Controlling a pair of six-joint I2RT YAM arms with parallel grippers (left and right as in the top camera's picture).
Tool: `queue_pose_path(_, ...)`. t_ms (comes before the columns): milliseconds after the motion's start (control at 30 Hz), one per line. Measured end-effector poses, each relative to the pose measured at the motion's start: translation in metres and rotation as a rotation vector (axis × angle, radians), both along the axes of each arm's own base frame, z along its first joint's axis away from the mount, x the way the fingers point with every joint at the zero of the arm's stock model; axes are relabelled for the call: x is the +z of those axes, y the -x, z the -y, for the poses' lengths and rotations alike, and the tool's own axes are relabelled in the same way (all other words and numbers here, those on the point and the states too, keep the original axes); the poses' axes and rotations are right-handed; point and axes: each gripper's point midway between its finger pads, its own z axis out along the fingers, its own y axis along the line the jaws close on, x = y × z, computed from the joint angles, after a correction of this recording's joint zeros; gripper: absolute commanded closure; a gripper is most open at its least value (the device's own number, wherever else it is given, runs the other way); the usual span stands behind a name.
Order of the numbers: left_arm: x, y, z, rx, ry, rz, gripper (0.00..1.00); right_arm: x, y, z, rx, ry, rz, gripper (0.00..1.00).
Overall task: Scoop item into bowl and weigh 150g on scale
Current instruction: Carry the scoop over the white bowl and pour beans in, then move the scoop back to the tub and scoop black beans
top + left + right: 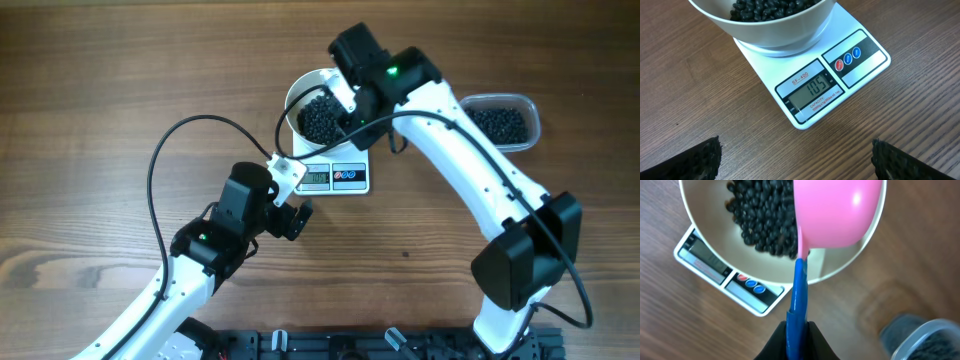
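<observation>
Claws: right claw (797, 330) tight on scoop (840, 215) handle over bowl (705, 242), left claw (795, 160) wide apart, empty, near scale (765, 70)

Glossy bowl (775, 31), wood-grain table (700, 100)

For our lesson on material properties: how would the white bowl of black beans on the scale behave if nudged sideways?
The glossy bowl on the smooth scale would probably slide. Loaded with beans, it likely still feels light; its base looks narrower than its rim, so a high push might tip it. The round beans would likely roll.
</observation>
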Motion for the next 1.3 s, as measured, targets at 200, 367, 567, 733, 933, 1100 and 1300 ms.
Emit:
queue_pose_path(200, 0.000, 0.000, 0.000, 0.000, 0.000, 0.000, 0.00, 0.005, -0.007, -0.008, 0.062, 0.045, 0.071, 0.96)
queue_pose_path(367, 0.000, 0.000, 0.000, 0.000, 0.000, 0.000, 0.00, 0.005, -0.009, -0.007, 0.068, 0.055, 0.081, 0.96)
queue_pose_path(567, 0.000, 0.000, 0.000, 0.000, 0.000, 0.000, 0.00, 0.004, -0.013, -0.002, 0.043, 0.002, 0.052, 0.96)
queue_pose_path(733, 0.000, 0.000, 0.000, 0.000, 0.000, 0.000, 0.00, 0.010, -0.031, 0.035, -0.091, -0.106, 0.009, 0.96)
queue_pose_path(933, 0.000, 0.000, 0.000, 0.000, 0.000, 0.000, 0.00, 0.060, -0.050, 0.109, -0.316, -0.217, 0.082, 0.96)
queue_pose_path(1100, 0.000, 0.000, 0.000, 0.000, 0.000, 0.000, 0.00, 0.083, -0.039, 0.170, -0.460, -0.227, 0.099, 0.96)
queue_pose_path(1300, 0.000, 0.000, 0.000, 0.000, 0.000, 0.000, 0.00, 0.076, -0.031, 0.213, -0.576, -0.213, 0.064, 0.96)
